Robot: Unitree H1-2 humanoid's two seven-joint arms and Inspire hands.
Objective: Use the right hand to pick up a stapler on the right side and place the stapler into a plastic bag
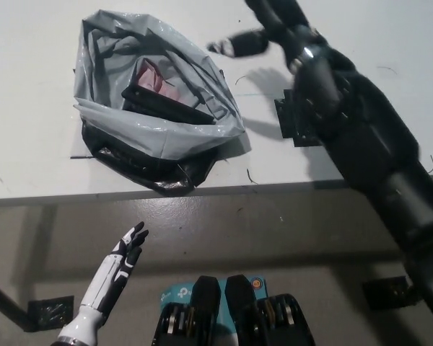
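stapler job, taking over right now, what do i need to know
Left hand: open, idle at the lower left, below the table edge.
Right hand: raised over the table, up and to the right of the plastic bag; too blurred to tell whether it is open or shut.
Stapler: lying inside the open bag, which sits near the table's front edge.
Done: pick and place, going by where the stapler lies.
Left: probably only bringing the right arm back to rest.
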